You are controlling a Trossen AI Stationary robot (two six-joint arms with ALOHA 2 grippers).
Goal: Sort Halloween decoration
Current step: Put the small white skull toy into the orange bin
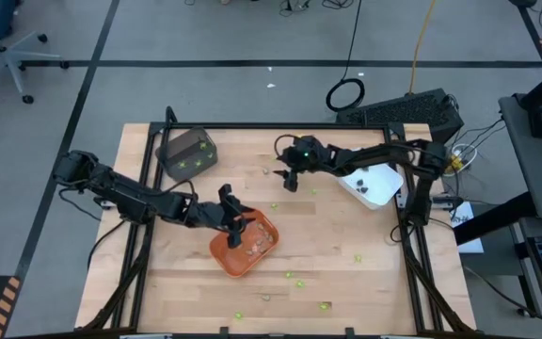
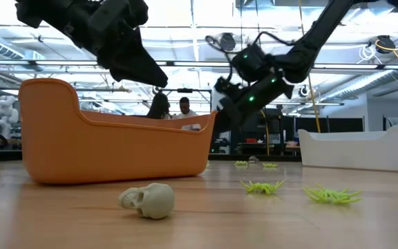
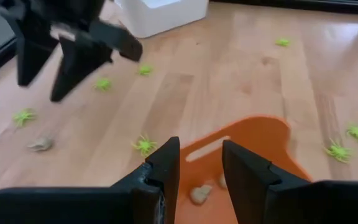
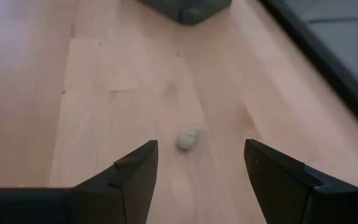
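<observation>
The left gripper (image 1: 234,229), narrowly open and empty, hangs over the orange tray (image 1: 226,257) holding tan-grey pieces (image 3: 200,193), while lime-green spiders (image 1: 298,280) lie around five o'clock, and the right gripper (image 1: 290,178), half open, hovers over a tan-grey skull (image 4: 188,139) at twelve o'clock.

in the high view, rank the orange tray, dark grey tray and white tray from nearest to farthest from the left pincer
1. Orange tray: directly under the left pincer, at the table's middle.
2. Dark grey tray: at the far left corner.
3. White tray: across the table on the right, behind the right arm.
</observation>
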